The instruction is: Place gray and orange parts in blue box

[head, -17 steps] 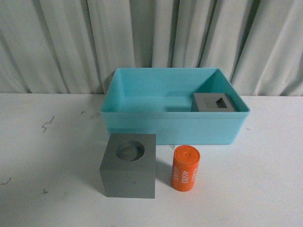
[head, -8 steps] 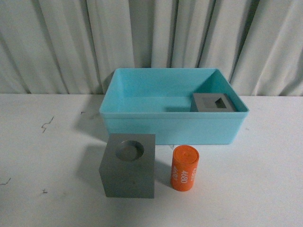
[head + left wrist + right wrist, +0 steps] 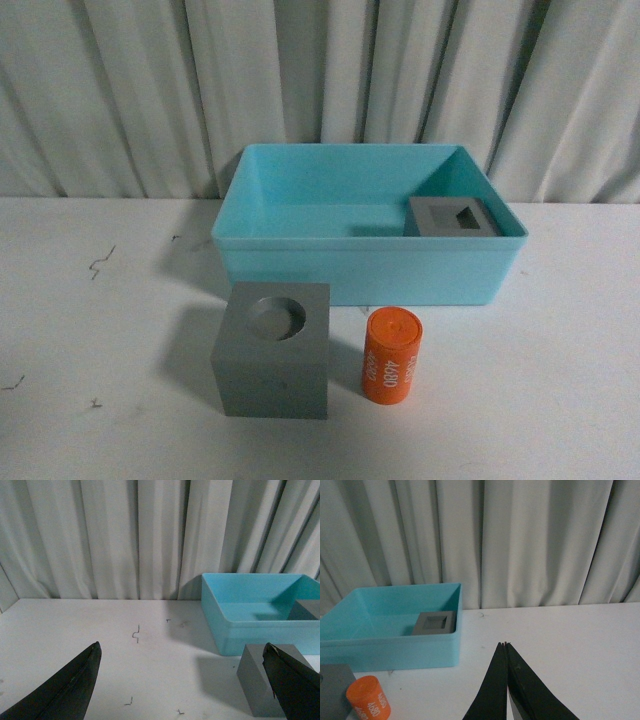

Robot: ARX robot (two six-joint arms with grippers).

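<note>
Front view. We record the blue box (image 3: pixel 360 275) at centre frame, a little to the right. It rests on the white table (image 3: pixel 90 350), and a pale pleated curtain (image 3: pixel 130 90) fills the upper frame behind it.

Task parts:
- The gray cube with the rectangular recess (image 3: pixel 455 218) sits inside the box, at the lower right of its interior. It is close to the right wall, with the recess facing up.
- The gray cube with the round recess (image 3: pixel 272 370) stands on the table at lower centre, outside the box. It is just below the box's front wall and apart from it, with the recess facing up.
- The orange cylinder (image 3: pixel 391 357) stands upright just right of that cube, separated from it by a narrow gap. It is also outside the box. We read the white digits down its side as "4680".

A few dark scuff marks (image 3: pixel 100 263) show on the table at left of frame.

Left wrist view. The left gripper (image 3: pixel 182 647) is open, its two dark fingers spread wide over the table with nothing between them. The round-recess cube shows partly behind one finger, and the box lies beyond it.

Right wrist view. The right gripper (image 3: pixel 505 646) is closed, its fingers meeting at the tips and holding nothing. The box, the cube inside it and the orange cylinder all lie off to one side, well apart from the fingertips.
</note>
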